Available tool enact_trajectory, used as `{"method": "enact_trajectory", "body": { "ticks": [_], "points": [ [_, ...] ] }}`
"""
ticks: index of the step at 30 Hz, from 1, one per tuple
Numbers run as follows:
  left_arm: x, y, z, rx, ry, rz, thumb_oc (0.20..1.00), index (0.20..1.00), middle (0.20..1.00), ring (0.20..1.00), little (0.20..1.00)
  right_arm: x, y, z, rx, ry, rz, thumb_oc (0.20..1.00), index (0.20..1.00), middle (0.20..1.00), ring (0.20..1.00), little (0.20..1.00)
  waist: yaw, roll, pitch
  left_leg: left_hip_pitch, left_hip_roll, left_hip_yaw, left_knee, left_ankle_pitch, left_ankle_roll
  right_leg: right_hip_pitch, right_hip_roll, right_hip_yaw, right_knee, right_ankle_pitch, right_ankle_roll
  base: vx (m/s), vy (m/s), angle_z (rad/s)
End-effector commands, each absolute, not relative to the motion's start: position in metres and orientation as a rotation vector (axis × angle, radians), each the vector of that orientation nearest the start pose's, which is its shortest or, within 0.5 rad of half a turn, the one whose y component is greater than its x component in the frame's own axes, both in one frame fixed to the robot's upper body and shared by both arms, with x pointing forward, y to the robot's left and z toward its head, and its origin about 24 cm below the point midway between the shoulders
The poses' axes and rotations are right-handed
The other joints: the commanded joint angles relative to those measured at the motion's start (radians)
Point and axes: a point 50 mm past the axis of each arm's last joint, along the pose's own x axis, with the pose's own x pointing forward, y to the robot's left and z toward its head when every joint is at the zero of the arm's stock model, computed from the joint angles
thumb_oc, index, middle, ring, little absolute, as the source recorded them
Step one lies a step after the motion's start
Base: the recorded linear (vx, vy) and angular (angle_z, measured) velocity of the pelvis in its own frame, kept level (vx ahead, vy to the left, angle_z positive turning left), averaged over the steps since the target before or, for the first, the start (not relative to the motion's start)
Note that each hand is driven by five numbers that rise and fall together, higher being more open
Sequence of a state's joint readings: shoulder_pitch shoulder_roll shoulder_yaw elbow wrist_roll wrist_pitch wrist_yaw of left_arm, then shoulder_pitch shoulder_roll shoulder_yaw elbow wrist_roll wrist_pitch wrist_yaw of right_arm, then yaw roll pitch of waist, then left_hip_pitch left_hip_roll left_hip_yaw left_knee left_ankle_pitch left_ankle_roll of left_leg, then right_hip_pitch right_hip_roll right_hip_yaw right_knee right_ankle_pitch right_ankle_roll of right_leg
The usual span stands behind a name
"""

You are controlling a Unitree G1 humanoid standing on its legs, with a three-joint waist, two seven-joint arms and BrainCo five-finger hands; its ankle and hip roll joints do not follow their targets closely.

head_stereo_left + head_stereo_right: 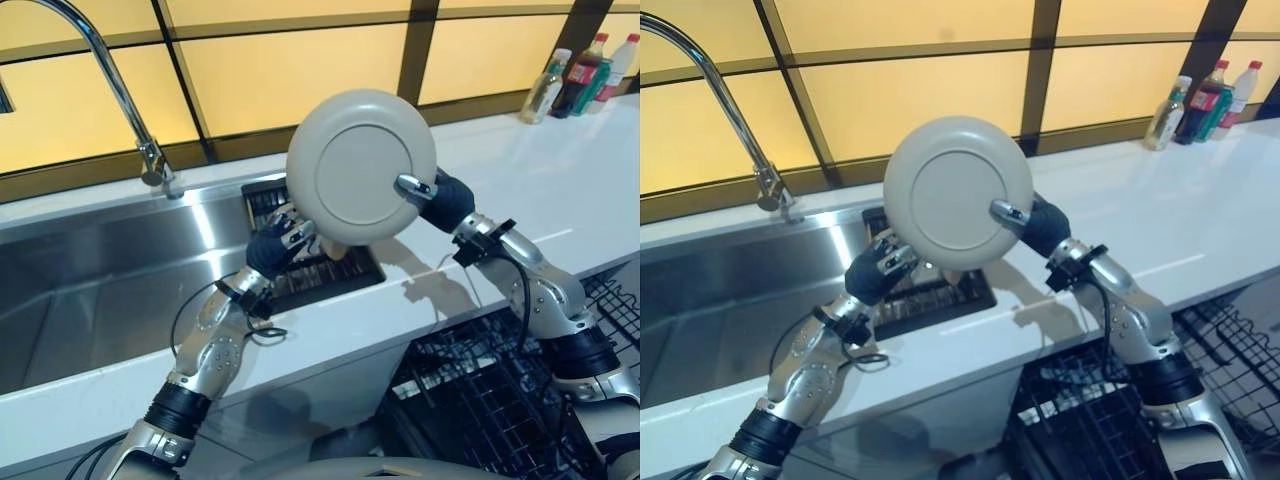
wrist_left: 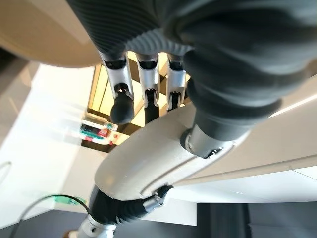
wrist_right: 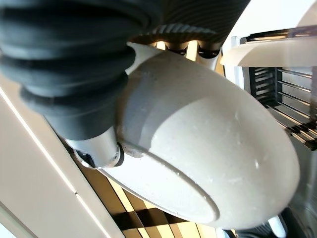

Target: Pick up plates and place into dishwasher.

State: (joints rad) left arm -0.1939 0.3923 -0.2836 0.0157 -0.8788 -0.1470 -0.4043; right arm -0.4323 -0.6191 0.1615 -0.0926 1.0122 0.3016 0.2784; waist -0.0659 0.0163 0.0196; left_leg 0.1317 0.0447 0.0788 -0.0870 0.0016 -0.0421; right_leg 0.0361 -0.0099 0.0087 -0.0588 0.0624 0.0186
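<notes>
Grey-white and round, the plate (image 1: 361, 165) stands on edge in the air above the white counter (image 1: 520, 200), its underside facing my head camera. My right hand (image 1: 420, 190) pinches its right rim, thumb across the base and fingers behind. My left hand (image 1: 283, 238) is at the lower left rim, fingers fairly straight against it. Below sit the steel sink (image 1: 90, 290) and a dark drain rack (image 1: 320, 270); the tap (image 1: 110, 80) rises at the back left. The black dishwasher rack (image 1: 480, 390) lies open under the counter edge.

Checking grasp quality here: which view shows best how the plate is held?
The left eye view: the plate stands on edge above the counter, right hand pinching its rim, left hand at its lower edge. The wrist views show close-up partial surfaces.
</notes>
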Motion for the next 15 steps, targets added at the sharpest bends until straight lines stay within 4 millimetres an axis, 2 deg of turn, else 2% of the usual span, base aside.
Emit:
{"method": "enact_trajectory", "body": {
  "ticks": [1,2,3,4,9,12,15],
  "points": [
    [0.279,0.129,0.104,-0.376,-0.252,-0.683,0.2,0.2,0.2,0.2,0.2,0.307,-0.151,0.187,0.323,-0.136,0.794,0.2,0.2,0.2,0.2,0.2,-0.003,-0.047,-0.051,-0.088,-0.026,-0.04,0.015,-0.012,0.042,-0.024,-0.068,-0.014,0.097,-0.076,0.081,0.0,0.0,0.0],
    [0.28,0.129,0.104,-0.393,-0.247,-0.672,0.2,0.2,0.2,0.2,0.2,0.309,-0.153,0.186,0.339,-0.138,0.773,0.2,0.2,0.2,0.2,0.2,-0.004,-0.048,-0.052,-0.087,-0.025,-0.039,0.015,-0.012,0.042,-0.024,-0.069,-0.014,0.096,-0.076,0.081,0.0,0.0,0.0],
    [0.28,0.128,0.103,-0.41,-0.245,-0.665,0.655,0.655,0.655,0.655,0.655,0.309,-0.154,0.184,0.35,-0.14,0.759,0.2,0.2,0.2,0.2,0.2,-0.005,-0.048,-0.051,-0.086,-0.024,-0.038,0.015,-0.013,0.042,-0.022,-0.068,-0.014,0.095,-0.075,0.081,0.0,0.0,0.0],
    [0.28,0.128,0.103,-0.43,-0.242,-0.66,1.0,1.0,1.0,1.0,1.0,0.31,-0.156,0.184,0.365,-0.151,0.738,0.2,0.2,0.2,0.2,0.2,-0.006,-0.049,-0.051,-0.086,-0.024,-0.037,0.015,-0.013,0.042,-0.022,-0.068,-0.013,0.095,-0.074,0.081,0.0,0.0,0.0],
    [0.273,0.135,0.106,-0.545,-0.28,-0.617,1.0,1.0,1.0,1.0,1.0,0.303,-0.178,0.185,0.377,-0.268,0.549,0.2,0.2,0.2,0.2,0.2,-0.018,-0.048,-0.043,-0.086,-0.022,-0.023,0.017,-0.015,0.043,-0.029,-0.066,0.002,0.095,-0.068,0.084,0.0,0.0,0.0],
    [0.267,0.139,0.106,-0.558,-0.295,-0.605,1.0,1.0,1.0,1.0,1.0,0.297,-0.193,0.186,0.353,-0.34,0.43,0.2,0.2,0.2,0.2,0.2,-0.028,-0.046,-0.036,-0.084,-0.02,-0.013,0.019,-0.017,0.044,-0.034,-0.063,0.014,0.098,-0.066,0.085,0.0,0.0,0.0],
    [0.256,0.139,0.105,-0.576,-0.305,-0.625,1.0,1.0,1.0,1.0,1.0,0.281,-0.208,0.179,0.376,-0.377,0.332,0.2,0.2,0.2,0.2,0.2,-0.045,-0.043,-0.022,-0.081,-0.022,0.0,0.028,-0.027,0.05,-0.04,-0.059,0.039,0.099,-0.061,0.089,-0.04,-0.001,-0.05]
  ]
}}
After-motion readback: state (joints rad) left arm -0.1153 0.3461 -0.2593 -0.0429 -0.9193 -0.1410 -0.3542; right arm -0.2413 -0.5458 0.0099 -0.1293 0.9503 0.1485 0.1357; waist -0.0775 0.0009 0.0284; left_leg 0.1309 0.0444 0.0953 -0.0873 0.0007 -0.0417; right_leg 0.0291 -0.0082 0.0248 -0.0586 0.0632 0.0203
